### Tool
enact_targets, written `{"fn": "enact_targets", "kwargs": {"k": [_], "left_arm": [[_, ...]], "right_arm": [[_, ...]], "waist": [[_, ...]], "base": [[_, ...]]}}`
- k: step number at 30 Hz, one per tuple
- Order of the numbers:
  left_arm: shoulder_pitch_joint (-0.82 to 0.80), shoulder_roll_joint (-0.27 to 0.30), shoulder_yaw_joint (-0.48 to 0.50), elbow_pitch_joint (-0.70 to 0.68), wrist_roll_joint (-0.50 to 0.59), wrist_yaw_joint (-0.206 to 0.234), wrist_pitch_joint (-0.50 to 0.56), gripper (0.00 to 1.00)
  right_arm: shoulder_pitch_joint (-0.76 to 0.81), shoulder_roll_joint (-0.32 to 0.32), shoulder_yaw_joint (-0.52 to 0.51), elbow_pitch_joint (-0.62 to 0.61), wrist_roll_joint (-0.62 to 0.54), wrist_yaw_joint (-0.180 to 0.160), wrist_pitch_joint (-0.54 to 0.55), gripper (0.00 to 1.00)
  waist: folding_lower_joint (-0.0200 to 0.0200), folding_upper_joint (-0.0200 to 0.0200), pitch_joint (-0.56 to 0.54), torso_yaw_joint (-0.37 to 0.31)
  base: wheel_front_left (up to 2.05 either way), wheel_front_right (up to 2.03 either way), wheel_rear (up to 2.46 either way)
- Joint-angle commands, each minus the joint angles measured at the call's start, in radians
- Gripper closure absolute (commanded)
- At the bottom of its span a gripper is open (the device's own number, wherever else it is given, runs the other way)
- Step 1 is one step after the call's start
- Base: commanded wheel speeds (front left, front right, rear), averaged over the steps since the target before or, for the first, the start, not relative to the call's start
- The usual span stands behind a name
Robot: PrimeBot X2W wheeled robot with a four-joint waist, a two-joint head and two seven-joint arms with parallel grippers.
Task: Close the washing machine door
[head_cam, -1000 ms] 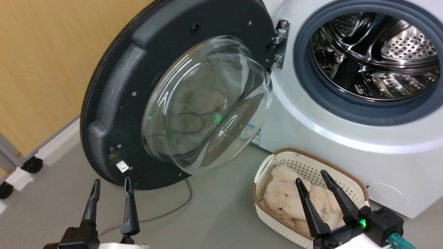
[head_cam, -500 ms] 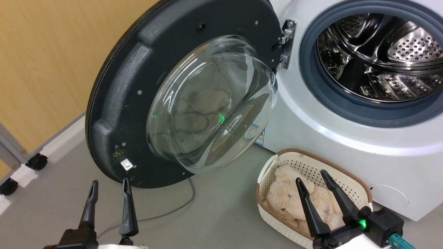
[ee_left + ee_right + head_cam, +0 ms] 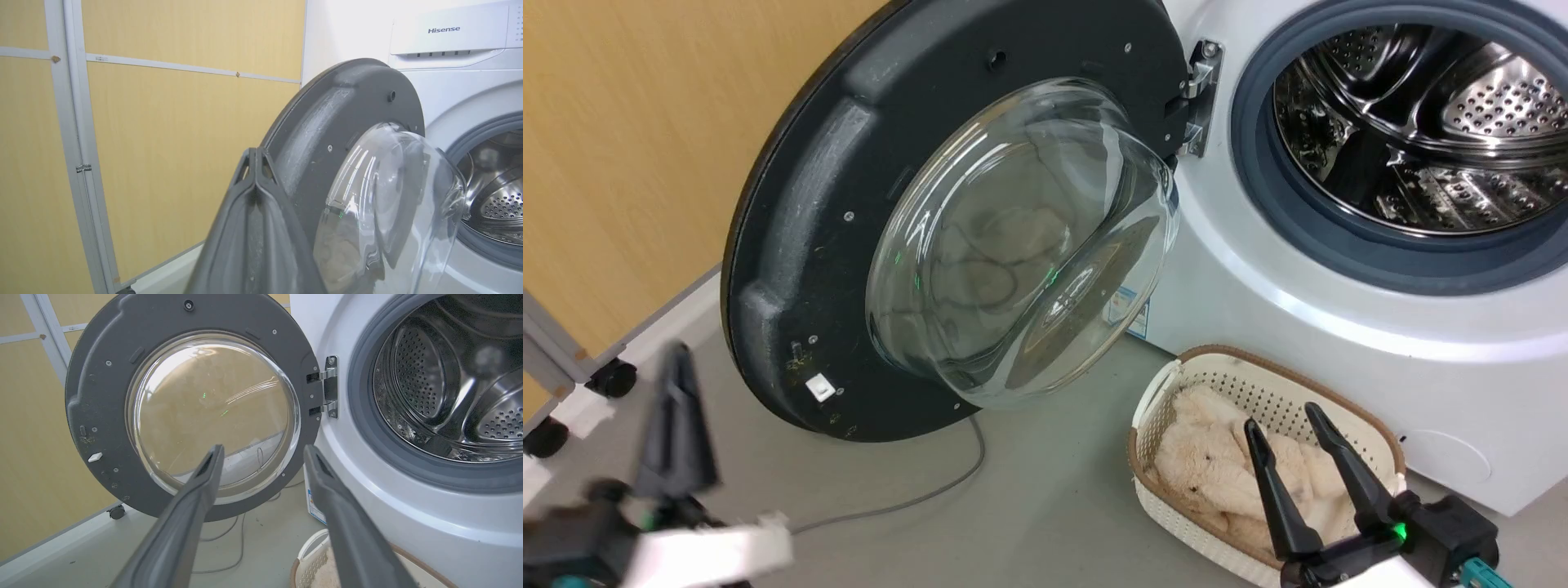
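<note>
Plainly, the head view has the washing machine door point(image 3: 800, 245) swung wide beside the washing machine point(image 3: 1258, 302), the left hand point(image 3: 676, 392) a blur near its rim — likely readying a push — the right hand point(image 3: 1281, 416) spread, idle. Left wrist view: fingers point(image 3: 245, 228) pressed together, door's outer face hidden; right wrist view: drum point(image 3: 441, 384) cut off.

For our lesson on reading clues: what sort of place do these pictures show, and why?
Probably a laundry corner, perhaps a staged test room: a white front-loading washing machine with its door open, a basket of plush toys, and wood-look partition panels with a castor at the foot.
</note>
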Motion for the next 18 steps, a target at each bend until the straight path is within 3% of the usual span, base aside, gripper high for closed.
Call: {"fn": "enact_targets", "kwargs": {"k": [1,3,4,7,9,12,18], "left_arm": [[-0.019,0.007,0.008,-0.003,0.001,-0.005,-0.005,1.00],[-0.061,0.030,0.046,0.001,-0.018,-0.036,-0.005,1.00],[-0.112,0.065,0.075,0.033,-0.052,-0.068,-0.005,1.00],[-0.207,0.111,0.111,0.145,-0.172,-0.101,-0.003,1.00],[-0.328,0.169,0.155,0.298,-0.334,-0.114,0.055,1.00],[-0.398,0.207,0.183,0.404,-0.428,-0.117,0.105,1.00],[-0.574,0.248,0.267,0.683,-0.731,-0.120,0.295,1.00]], "right_arm": [[0.010,-0.003,-0.002,-0.005,-0.006,0.001,-0.005,0.00],[0.018,-0.006,-0.009,-0.010,-0.011,0.001,-0.005,0.00],[0.026,-0.008,-0.019,-0.015,-0.016,0.001,-0.005,0.00],[0.034,-0.008,-0.037,-0.022,-0.024,0.001,-0.005,0.00],[0.037,-0.008,-0.043,-0.033,-0.031,0.001,-0.005,0.00],[0.034,-0.010,-0.040,-0.036,-0.033,0.001,-0.005,0.00],[0.017,-0.018,-0.030,-0.040,-0.034,0.001,-0.005,0.00]], "waist": [[0.0000,0.0000,0.004,-0.001],[0.0000,0.0000,0.010,-0.002],[0.0000,0.0000,0.018,-0.003],[0.0000,0.0000,0.027,-0.004],[0.0000,0.0000,0.043,-0.009],[0.0000,0.0000,0.054,-0.018],[0.0000,0.0000,0.088,-0.045]], "base": [[0.00,0.00,0.00],[0.00,0.00,0.00],[0.00,0.00,0.00],[0.00,0.00,0.00],[0.00,0.00,0.00],[0.00,0.00,0.00],[0.00,0.00,0.00]]}}
